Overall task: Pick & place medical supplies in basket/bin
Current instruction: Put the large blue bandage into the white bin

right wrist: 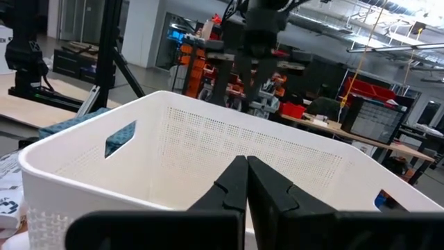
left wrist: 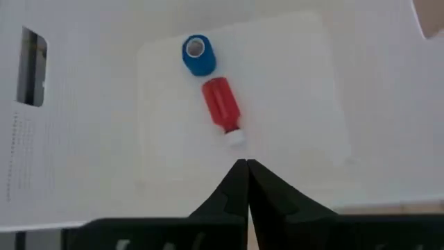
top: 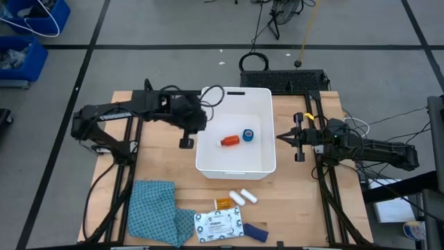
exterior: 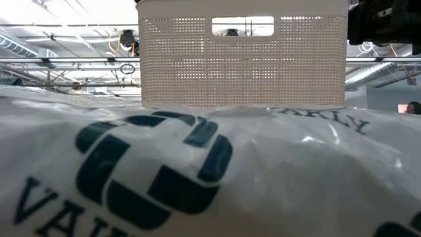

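Note:
The white bin [top: 236,132] stands mid-table. On its floor a red bottle [left wrist: 222,104] with a white end lies on its side, and a blue tape roll [left wrist: 198,55] rests beside it. My left gripper [left wrist: 246,167] hovers over the bin's left rim [top: 201,125], shut and empty. My right gripper [top: 281,137] waits shut just off the bin's right wall. Near the front edge lie an orange pill bottle [top: 223,202], two white cylinders [top: 243,198], a white printed packet [top: 218,223] and a dark blue strip [top: 255,232].
A blue patterned cloth [top: 156,212] lies crumpled at the table's near left. The printed packet [exterior: 197,171] fills the low view, with the bin's perforated wall [exterior: 243,59] behind it. Bare wood shows left and right of the bin.

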Controlling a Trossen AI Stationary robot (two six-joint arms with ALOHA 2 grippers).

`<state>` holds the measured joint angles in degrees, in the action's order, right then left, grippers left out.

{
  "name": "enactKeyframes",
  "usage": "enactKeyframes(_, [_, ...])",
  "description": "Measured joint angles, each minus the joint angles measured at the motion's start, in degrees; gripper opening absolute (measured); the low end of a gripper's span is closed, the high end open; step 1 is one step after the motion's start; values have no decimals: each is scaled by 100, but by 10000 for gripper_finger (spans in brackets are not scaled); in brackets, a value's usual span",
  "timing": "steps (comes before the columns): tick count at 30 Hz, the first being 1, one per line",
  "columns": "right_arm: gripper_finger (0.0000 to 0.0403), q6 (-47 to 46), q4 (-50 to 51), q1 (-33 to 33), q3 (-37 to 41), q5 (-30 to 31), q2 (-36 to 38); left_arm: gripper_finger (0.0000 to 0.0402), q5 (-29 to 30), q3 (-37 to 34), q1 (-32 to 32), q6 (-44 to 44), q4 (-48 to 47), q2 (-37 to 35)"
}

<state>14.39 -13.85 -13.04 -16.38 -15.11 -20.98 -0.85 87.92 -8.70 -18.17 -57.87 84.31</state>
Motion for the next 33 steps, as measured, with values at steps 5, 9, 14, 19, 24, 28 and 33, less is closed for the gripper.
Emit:
enactKeyframes(5, [0,-20,51,0,0,0,1,4,155,-738,21,31,781,-931])
enactKeyframes(9, [0,-21,58,0,0,0,-8,4,134,-1696,-30,193,1802,-1887])
enactKeyframes(14, [0,-44,50,1,0,11,-39,3,192,-2952,-121,644,3161,-2877])
enactKeyframes(19, [0,-44,30,0,0,15,-89,2,21,-4057,-128,911,4193,-3557])
enactKeyframes(24, [0,-35,9,0,0,9,-93,2,-64,-4965,-128,1096,5139,-3935])
enactKeyframes(28, [0,-31,13,0,0,9,-93,2,-73,-5782,-92,1267,6383,-4054])
enactKeyframes(33, [0,-11,15,0,0,7,-93,2,-152,-6834,-86,1319,8237,-4049])
